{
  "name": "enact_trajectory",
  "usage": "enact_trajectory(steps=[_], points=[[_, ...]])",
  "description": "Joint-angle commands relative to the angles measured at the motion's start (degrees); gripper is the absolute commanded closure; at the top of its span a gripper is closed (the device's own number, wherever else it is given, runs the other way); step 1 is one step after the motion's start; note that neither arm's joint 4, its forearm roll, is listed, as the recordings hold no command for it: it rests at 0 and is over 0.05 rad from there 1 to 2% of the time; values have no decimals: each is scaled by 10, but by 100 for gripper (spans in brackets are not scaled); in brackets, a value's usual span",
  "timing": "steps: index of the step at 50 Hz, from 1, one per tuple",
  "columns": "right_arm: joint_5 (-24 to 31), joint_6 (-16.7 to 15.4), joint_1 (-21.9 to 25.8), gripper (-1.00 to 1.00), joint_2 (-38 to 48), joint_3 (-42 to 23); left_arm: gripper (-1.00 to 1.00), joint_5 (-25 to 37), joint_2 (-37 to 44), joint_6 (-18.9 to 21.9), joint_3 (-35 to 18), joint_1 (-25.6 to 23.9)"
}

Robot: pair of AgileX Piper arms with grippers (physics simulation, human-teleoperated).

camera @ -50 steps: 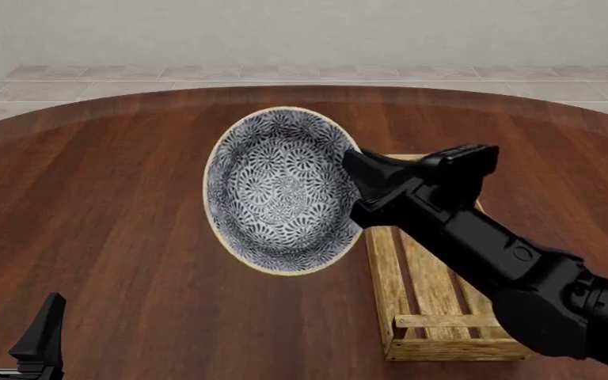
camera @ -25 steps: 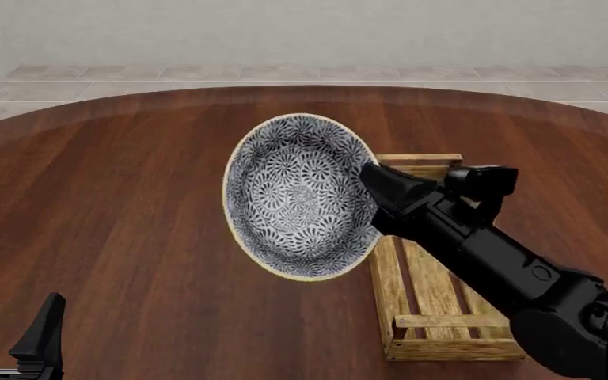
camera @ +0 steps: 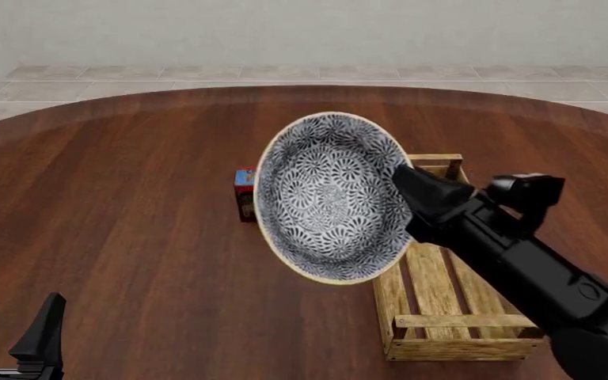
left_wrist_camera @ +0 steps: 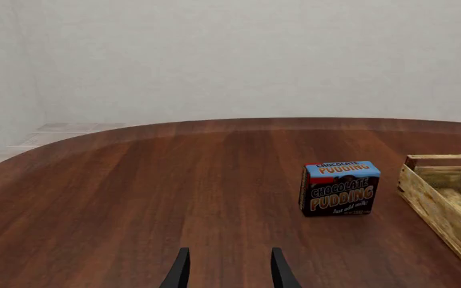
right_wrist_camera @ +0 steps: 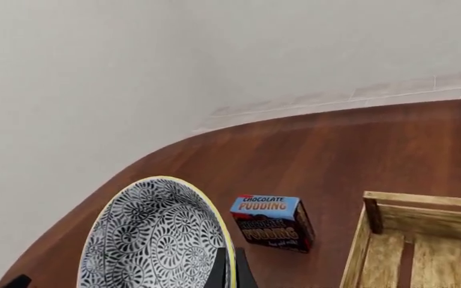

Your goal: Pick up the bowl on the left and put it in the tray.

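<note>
Right hand (camera: 401, 184): clamped on the rim of the bowl, one finger inside and one outside; my arm comes in from about 4 o'clock in the front view.
Bowl (camera: 332, 196): lifted off the counter, tipped up nearly on edge, its patterned inside facing the front camera; its 3 o'clock rim is where I grip it. In the right wrist view the bowl (right_wrist_camera: 160, 236) shows its cream-yellow rim pinched between my fingers.
Tray (camera: 438, 301): flat on the counter, below and toward 4 o'clock of the bowl, its long side running away from me; the bowl overlaps its far left corner in the front view.
Pudding box (camera: 245, 194): upright on the counter, peeking out at the bowl's 9 o'clock edge, near the tray's far end.
Left hand (camera: 10, 328): fingers apart, holding nothing, low at 7 o'clock of the front view.
Counter (camera: 114, 206): dark wood, rounded far edge.
</note>
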State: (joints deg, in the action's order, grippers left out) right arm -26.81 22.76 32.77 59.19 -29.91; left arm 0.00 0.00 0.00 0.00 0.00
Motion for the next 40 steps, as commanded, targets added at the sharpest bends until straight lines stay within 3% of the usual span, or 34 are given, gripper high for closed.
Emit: enact_trajectory(steps=[1,40], points=[[4,-2,-10,100,-14,6,-100,0,0,0,0,0],[-13,-42,-96,100,-9,18,-100,0,0,0,0,0]])
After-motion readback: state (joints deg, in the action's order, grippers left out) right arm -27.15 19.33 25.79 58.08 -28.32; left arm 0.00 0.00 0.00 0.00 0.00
